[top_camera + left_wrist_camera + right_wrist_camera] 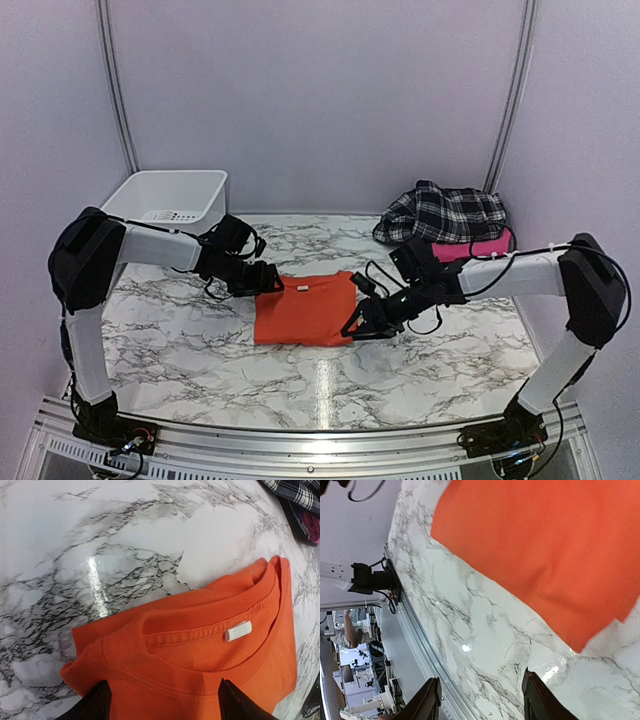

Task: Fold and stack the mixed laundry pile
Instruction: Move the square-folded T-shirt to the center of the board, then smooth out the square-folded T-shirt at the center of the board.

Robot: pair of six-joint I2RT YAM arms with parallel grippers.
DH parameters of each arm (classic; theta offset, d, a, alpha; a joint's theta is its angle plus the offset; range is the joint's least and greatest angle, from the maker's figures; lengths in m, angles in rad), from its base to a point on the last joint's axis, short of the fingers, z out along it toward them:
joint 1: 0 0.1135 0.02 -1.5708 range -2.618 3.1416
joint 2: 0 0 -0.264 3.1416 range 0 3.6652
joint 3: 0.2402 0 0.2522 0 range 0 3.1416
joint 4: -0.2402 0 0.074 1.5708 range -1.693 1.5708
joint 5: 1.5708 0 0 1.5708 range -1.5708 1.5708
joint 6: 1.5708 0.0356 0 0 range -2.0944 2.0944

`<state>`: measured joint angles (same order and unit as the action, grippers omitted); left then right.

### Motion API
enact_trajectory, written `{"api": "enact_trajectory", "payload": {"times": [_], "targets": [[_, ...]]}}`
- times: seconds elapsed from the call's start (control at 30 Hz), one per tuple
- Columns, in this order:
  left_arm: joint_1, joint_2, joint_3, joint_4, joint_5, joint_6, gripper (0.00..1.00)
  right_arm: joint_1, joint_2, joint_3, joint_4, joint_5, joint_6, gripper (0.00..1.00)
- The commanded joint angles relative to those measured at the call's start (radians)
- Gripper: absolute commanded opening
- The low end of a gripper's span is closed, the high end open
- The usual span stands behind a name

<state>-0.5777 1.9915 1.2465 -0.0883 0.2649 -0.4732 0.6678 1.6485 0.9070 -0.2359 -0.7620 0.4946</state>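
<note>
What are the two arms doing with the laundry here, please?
Both arms are at the orange t-shirt, lying folded between them. The left gripper is open over its collar; the right gripper is open beside a corner, holding nothing. The plaid shirt lies crumpled at the back right.

Your two arms are built alike. The left arm [150,245] and the right arm [520,275] each have smooth white tubular links between bulky black joint housings. Thin black cables loop loosely along both forearms and wrists. Each base is black, with what may be red and yellow wiring at its foot, though that is too small to be sure. Your left claw [272,280] and right claw [355,322] are matte black, and their fingers [95,705] are open, triangular frames.
</note>
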Motion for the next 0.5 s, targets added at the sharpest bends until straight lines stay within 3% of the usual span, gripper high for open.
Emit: {"api": "enact_trajectory", "payload": {"times": [0.0,0.27,0.47], "targets": [[-0.01,-0.12,-0.018,-0.085,0.04,0.098,0.78,-0.081,-0.104,0.05,-0.022,-0.021,-0.002,0.51],[-0.07,-0.277,-0.097,-0.066,0.042,0.113,0.77,-0.072,0.031,0.102,0.202,-0.068,0.124,0.5],[-0.109,-0.239,-0.169,0.011,0.102,0.062,0.76,-0.034,0.205,0.116,0.275,-0.112,0.14,0.47]]}}
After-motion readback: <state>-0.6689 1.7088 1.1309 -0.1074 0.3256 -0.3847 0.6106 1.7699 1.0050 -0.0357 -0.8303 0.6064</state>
